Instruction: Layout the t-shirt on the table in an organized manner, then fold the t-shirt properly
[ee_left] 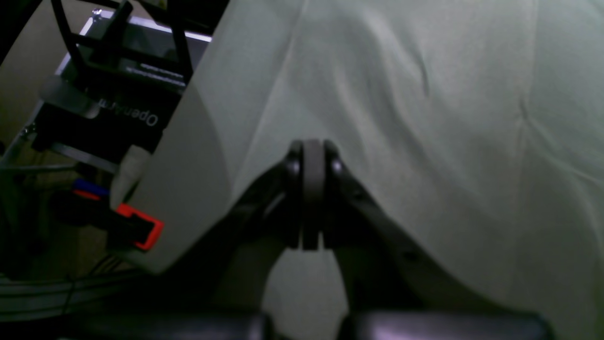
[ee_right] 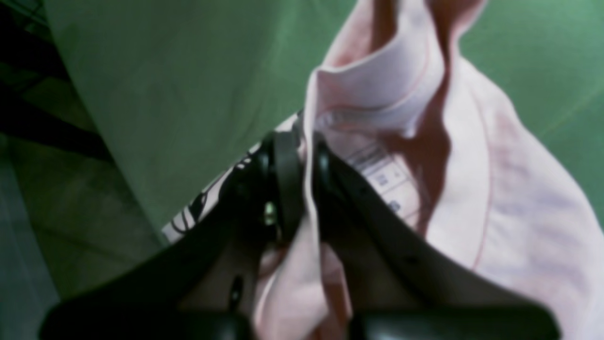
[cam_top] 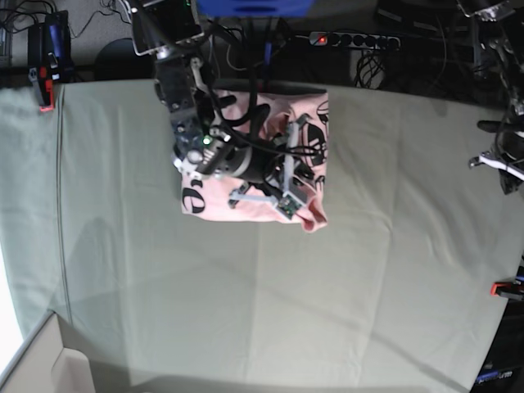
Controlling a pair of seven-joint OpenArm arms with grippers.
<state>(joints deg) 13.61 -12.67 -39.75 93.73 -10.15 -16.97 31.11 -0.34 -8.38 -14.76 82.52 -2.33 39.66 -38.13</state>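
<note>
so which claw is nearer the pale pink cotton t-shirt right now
Right. The right claw is pinched shut on a fold of the pale pink cotton t-shirt, while the left claw sits closed over the bare grey-green table cloth, away from it.

Black power strip point(cam_top: 354, 38) with red switch light, tangled black cables point(cam_top: 246, 49), blue box point(cam_top: 254, 7)

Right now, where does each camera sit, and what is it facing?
Left wrist: behind the shut left gripper, facing bare table cloth near a corner.
Right wrist: behind the right gripper, jaws pinching the t-shirt.
Base: overhead, looking down; right arm over the shirt.
Shared: right wrist and base both show the t-shirt.
</note>
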